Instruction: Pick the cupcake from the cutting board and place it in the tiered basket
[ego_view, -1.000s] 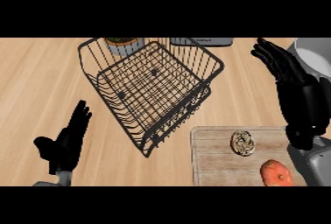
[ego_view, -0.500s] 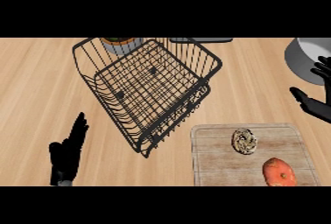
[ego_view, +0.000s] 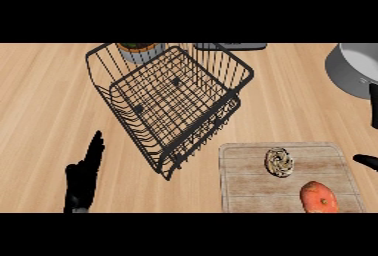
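Cupcake (ego_view: 279, 161) on cutting board (ego_view: 247, 192), counter (ego_view: 44, 100) front-right, basket (ego_view: 173, 100) nearby. L robot hand (ego_view: 83, 177) spread, front-left; R robot hand (ego_view: 365, 160): can't tell.

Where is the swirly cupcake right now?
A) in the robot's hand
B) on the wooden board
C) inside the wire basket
B: the cupcake sits on the cutting board, near an orange food item, and outside the basket.
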